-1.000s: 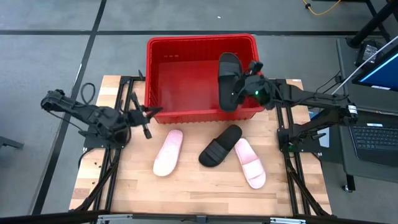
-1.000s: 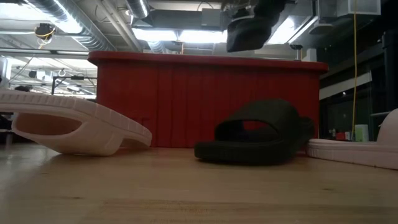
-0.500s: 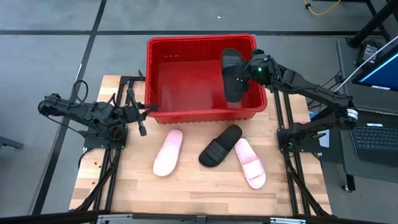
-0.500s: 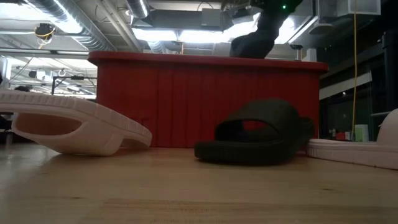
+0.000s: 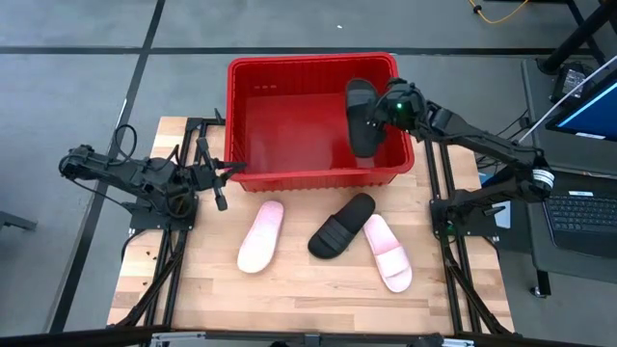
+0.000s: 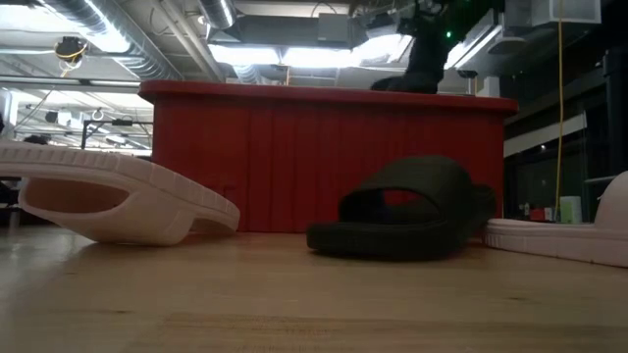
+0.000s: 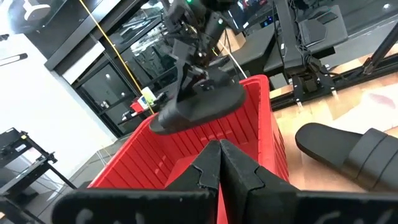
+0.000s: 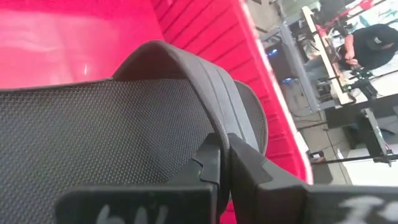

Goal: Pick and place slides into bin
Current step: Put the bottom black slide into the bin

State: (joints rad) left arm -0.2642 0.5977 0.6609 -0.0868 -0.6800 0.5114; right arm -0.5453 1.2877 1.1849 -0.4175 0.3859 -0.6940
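High view: right pincer [image 5: 383, 114] grips a black slide [image 5: 361, 118] over the bin [image 5: 241, 116], 3 o'clock side; left pincer [image 5: 220, 181] clenched, empty.

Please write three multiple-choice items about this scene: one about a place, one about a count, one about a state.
1. Where is the black slide that the right gripper holds?
A. on the floor
B. over the red bin
C. under the table

2. How many slides lie on the wooden table?
A. one
B. five
C. three

3. In what state are the left gripper's fingers?
A. shut and empty
B. shut on a pink slide
C. wide open

Answers:
1 B: the high view shows the right gripper holding the black slide above the inside of the red bin.
2 C: two pink slides and a second black slide lie on the table.
3 A: the left gripper waits by the bin's left corner, its fingers pressed together with nothing between.
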